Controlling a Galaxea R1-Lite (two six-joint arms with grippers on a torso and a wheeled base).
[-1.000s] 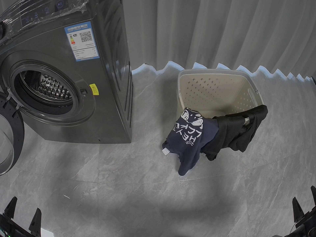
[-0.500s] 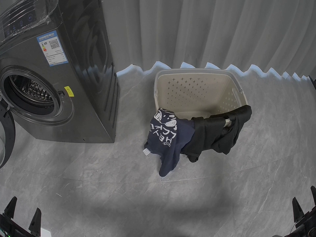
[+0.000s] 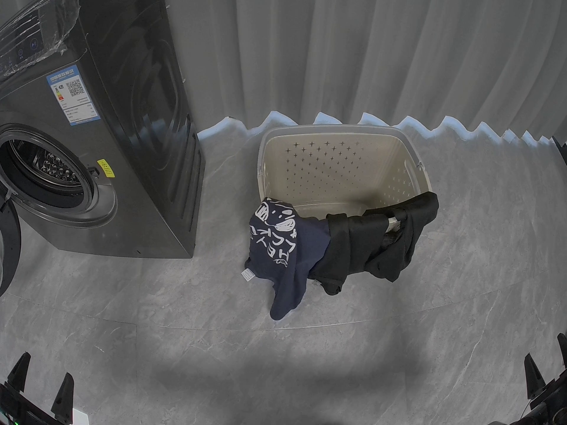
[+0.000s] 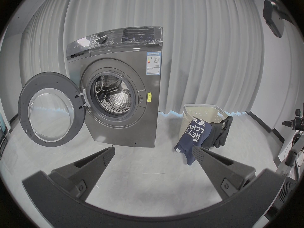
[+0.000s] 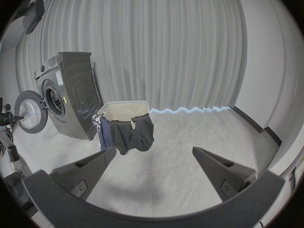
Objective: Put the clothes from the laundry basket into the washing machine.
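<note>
A beige laundry basket (image 3: pixel 339 160) stands on the floor by the curtain. Over its near rim hang a navy printed shirt (image 3: pixel 283 249) and a black garment (image 3: pixel 366 243). The grey washing machine (image 3: pixel 112 149) stands to the left with its drum (image 3: pixel 44 172) showing and its round door (image 4: pixel 50 110) swung open. My left gripper (image 3: pixel 38 382) is open at the lower left, far from the clothes. My right gripper (image 3: pixel 546 367) is open at the lower right, also far from them. Both hold nothing. The basket (image 5: pixel 125 110) and garments (image 5: pixel 129 133) lie ahead in the right wrist view.
Grey tiled floor (image 3: pixel 283 349) lies open between the grippers and the basket. A white pleated curtain (image 3: pixel 354 42) runs along the back. A dark skirting board (image 5: pixel 253 121) lines the wall on the right.
The whole head view has shifted: the washing machine and basket slid leftward in the picture, so I moved to the right. Both grippers moved along with me, still open.
</note>
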